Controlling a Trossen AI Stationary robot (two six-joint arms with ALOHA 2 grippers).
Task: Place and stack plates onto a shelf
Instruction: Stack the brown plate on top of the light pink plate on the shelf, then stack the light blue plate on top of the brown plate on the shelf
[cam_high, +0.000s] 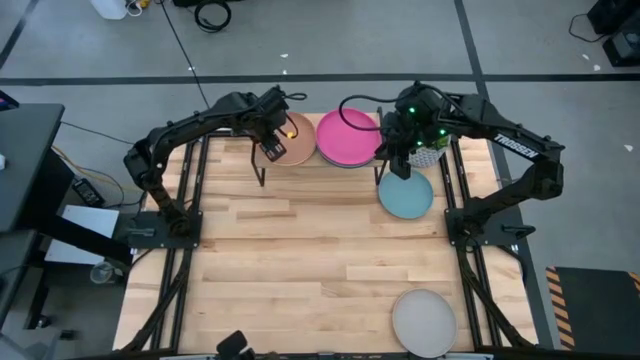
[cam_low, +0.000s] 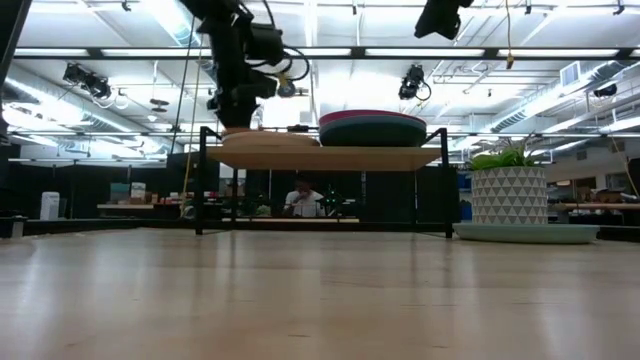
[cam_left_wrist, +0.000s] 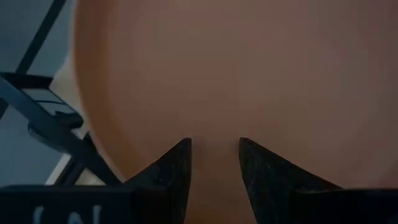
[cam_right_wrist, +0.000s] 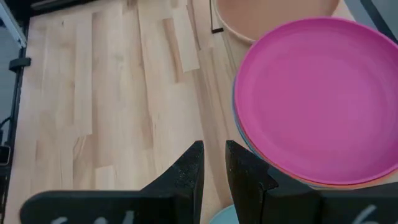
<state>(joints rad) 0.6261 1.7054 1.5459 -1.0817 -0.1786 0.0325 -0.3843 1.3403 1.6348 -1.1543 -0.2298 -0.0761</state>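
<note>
Table (cam_high: 300, 270) of light wood, shelf (cam_low: 320, 158) at its far edge carrying two piles: peach-tan plate (cam_high: 296, 141) on the left half, pink plate (cam_high: 347, 137) topping a stack on the right half, dark teal rim (cam_low: 372, 132) showing beneath the pink in the low view. Off the shelf, pale blue plate (cam_high: 405, 195) on the table just right of it, beside a potted plant (cam_low: 508, 190); grey plate (cam_high: 424, 318) well apart at the near right edge. Left gripper (cam_left_wrist: 214, 163) low over the peach-tan plate, fingers slightly spread, pinching nothing; right gripper (cam_right_wrist: 213, 160) above the table between pink stack and pale blue plate, fingers nearly together, empty.
</note>
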